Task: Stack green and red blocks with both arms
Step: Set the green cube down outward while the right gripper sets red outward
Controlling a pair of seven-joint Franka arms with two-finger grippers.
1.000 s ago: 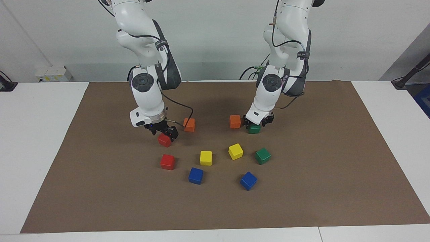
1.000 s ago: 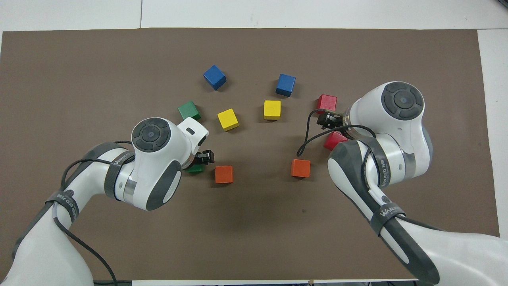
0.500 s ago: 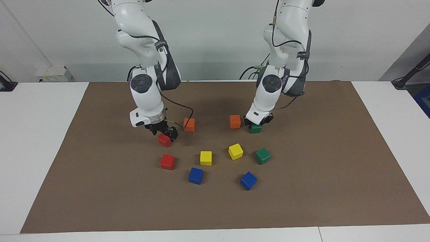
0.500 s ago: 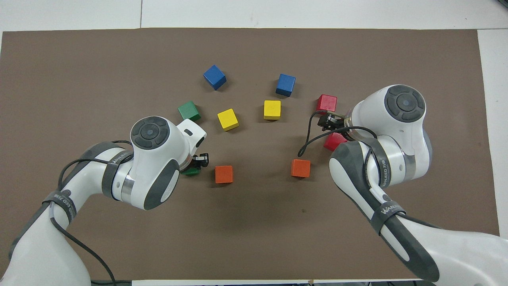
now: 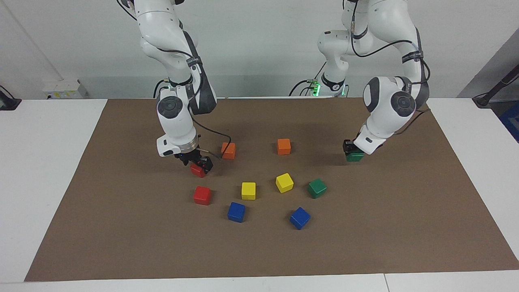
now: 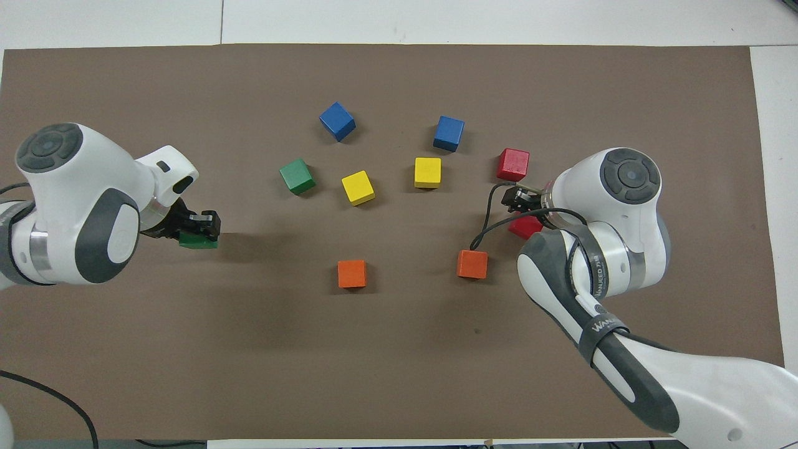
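My right gripper (image 5: 197,163) is open, low over a tilted red block (image 5: 198,170) on the mat beside an orange cube; in the overhead view this gripper (image 6: 520,199) and the red block (image 6: 527,226) are partly covered by the arm. The second red block (image 5: 202,195) (image 6: 513,164) lies on the mat farther from the robots. My left gripper (image 5: 352,151) (image 6: 199,226) is shut on a green block (image 5: 354,157) (image 6: 198,240), held above the mat toward the left arm's end. The second green block (image 5: 316,188) (image 6: 297,176) lies free on the mat.
Two orange cubes (image 5: 228,150) (image 5: 284,146) lie between the grippers. Two yellow cubes (image 5: 248,190) (image 5: 284,182) and two blue cubes (image 5: 236,211) (image 5: 300,217) lie farther from the robots, between the free red and green blocks. A brown mat (image 5: 121,227) covers the table.
My left arm has swung the green block away from the orange cube toward its own end of the table. My right gripper has sunk slightly, still open over the red block.
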